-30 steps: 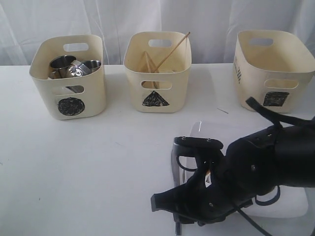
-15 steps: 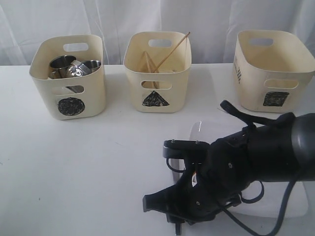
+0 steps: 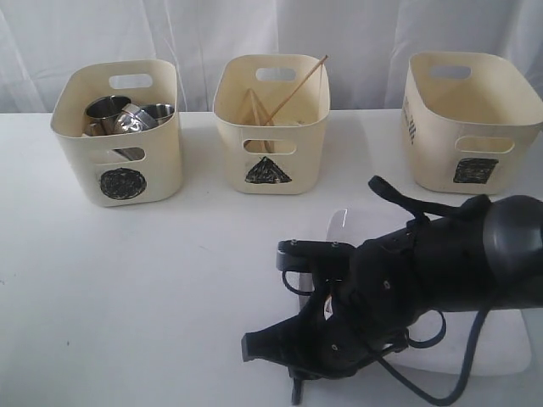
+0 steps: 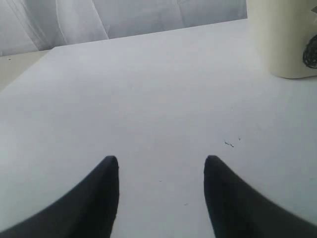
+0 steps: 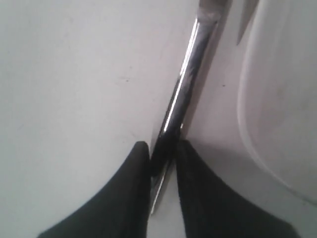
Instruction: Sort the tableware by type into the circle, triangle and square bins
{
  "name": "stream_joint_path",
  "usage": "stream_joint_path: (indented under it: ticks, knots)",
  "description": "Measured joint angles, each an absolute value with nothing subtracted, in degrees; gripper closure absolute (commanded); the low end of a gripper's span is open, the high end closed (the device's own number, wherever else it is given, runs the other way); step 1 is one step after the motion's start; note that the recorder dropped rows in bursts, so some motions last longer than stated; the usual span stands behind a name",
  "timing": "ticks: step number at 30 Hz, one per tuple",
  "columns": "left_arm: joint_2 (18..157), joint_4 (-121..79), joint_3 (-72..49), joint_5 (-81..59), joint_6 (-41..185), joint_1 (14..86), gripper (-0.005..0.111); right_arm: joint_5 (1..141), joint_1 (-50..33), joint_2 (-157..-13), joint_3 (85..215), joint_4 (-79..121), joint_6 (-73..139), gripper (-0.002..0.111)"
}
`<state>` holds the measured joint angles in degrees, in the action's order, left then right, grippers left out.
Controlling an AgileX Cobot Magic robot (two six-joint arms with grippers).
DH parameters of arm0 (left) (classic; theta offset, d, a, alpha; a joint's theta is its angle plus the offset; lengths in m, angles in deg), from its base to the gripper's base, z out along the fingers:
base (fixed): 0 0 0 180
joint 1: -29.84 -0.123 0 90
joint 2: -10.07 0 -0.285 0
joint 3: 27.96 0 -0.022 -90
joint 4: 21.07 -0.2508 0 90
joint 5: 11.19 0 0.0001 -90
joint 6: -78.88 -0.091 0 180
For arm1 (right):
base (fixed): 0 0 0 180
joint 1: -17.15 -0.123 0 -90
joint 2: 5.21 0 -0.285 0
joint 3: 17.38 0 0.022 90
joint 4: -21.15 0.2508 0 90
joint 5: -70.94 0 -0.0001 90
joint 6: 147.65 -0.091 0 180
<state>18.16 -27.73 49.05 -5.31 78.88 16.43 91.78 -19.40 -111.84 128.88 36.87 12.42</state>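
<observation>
Nearest, the right fingers (image 5: 133,198) are closing on a thin steel handle (image 5: 190,74) that lies flat on the worktop (image 3: 170,280). It is a spoon or a knife; I cannot tell which. The big white plate (image 3: 501,360) lies just beside it. The left fingers (image 4: 99,198) are wide apart and hold nothing. They are well above bare worktop, some way from the circle bin (image 3: 119,136).

I think the step now is picking up this steel piece. Next it needs a straight lift with a firm grip, because the handle is thin and smooth and could slip. It must not bump the plate's edge on the way up.

Further back, three bins stand in a row. The circle bin has steel mugs (image 3: 108,108) in it. The triangle bin (image 3: 271,127), in the middle, has wooden chopsticks (image 3: 293,89), so the steel piece likely goes there. One chopstick sticks up over the rim and could get in the way. The square bin (image 3: 471,119) is on the right, likely for the plate.
</observation>
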Motion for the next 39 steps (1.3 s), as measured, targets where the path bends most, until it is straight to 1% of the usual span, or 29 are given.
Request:
stream_joint_path:
  ticks: [2,13,19,21,24,27,30,36,39]
  knots:
    - [18.16,-27.73,49.05,-5.31,78.88,16.43,0.050,91.27,-19.40,-111.95,128.88,37.10,12.42,0.108]
    - [18.16,-27.73,49.05,-5.31,78.88,16.43,0.050,91.43,-19.40,-110.85,128.73,37.46,12.45,0.108]
    - [18.16,-27.73,49.05,-5.31,78.88,16.43,0.050,94.22,-19.77,-105.18,128.65,37.36,19.26,0.108]
    - [18.16,-27.73,49.05,-5.31,78.88,16.43,0.050,97.48,-20.00,-104.41,131.16,37.20,25.76,0.104]
    - [18.16,-27.73,49.05,-5.31,78.88,16.43,0.050,103.20,-20.00,-105.12,137.23,33.77,29.72,0.093]
    - [18.16,-27.73,49.05,-5.31,78.88,16.43,0.050,108.65,-20.00,-108.71,144.91,28.86,30.42,0.091]
    - [18.16,-27.73,49.05,-5.31,78.88,16.43,0.050,113.32,-20.00,-112.90,148.90,27.28,30.42,0.090]
    - [18.16,-27.73,49.05,-5.31,78.88,16.43,0.050,116.41,-20.00,-118.54,151.09,26.11,30.42,0.078]
    - [18.16,-27.73,49.05,-5.31,78.88,16.43,0.050,116.18,-20.00,-119.51,151.09,25.99,30.42,0.077]
